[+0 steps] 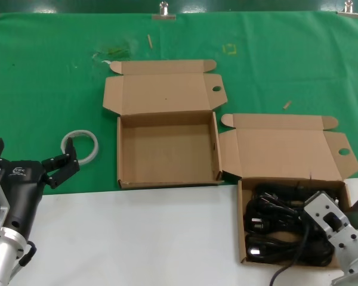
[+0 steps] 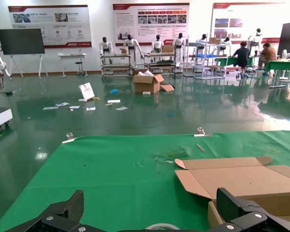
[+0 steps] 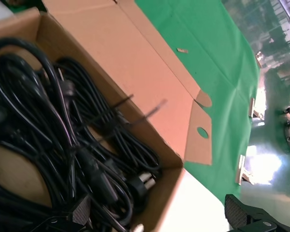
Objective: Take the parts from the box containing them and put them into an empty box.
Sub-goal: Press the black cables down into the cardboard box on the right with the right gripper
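Black coiled power cords (image 1: 274, 229) fill the brown box (image 1: 241, 220) at the near right, whose lid (image 1: 286, 152) lies open behind it. My right gripper (image 1: 339, 205) hangs open over that box's right side. In the right wrist view one finger (image 3: 72, 212) sits among the cords (image 3: 63, 130), and the other finger (image 3: 246, 212) is outside the box wall (image 3: 159, 193). The empty box (image 1: 167, 149) stands open in the middle on the green cloth. My left gripper (image 1: 62, 167) is open at the near left with nothing between its fingers (image 2: 237, 208).
A whitish tape ring (image 1: 80, 146) lies on the cloth just beyond the left gripper and shows low in the left wrist view as the ring (image 2: 159, 226). The green cloth (image 1: 48, 71) covers the far half of the table, and the white surface (image 1: 137, 238) the near half.
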Robot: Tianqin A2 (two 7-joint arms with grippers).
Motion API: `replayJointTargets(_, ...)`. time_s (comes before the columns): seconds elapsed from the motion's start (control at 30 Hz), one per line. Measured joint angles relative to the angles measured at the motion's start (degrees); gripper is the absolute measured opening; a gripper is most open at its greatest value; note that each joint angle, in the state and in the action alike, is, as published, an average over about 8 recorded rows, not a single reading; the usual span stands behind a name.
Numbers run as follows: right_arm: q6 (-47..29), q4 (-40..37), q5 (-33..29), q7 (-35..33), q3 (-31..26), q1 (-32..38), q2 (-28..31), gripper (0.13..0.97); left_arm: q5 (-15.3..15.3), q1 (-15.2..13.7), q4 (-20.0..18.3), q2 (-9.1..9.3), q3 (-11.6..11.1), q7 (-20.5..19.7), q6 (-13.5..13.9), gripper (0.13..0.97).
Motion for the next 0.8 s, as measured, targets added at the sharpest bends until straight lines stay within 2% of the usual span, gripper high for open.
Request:
replayJointTargets(0.43, -1.56, -1.90, 0.00, 6.70, -4.44, 1.59, 0.20, 0.966, 0.00, 0.00, 0.00, 0.00, 0.00, 0.01, 0.00, 0.965)
replayJointTargets(0.8, -2.15, -2.21, 0.00, 12.58, -8.40, 2.03, 0.55, 0.916, 0.00, 0.00, 0.00, 0.00, 0.00, 0.01, 0.00, 0.965)
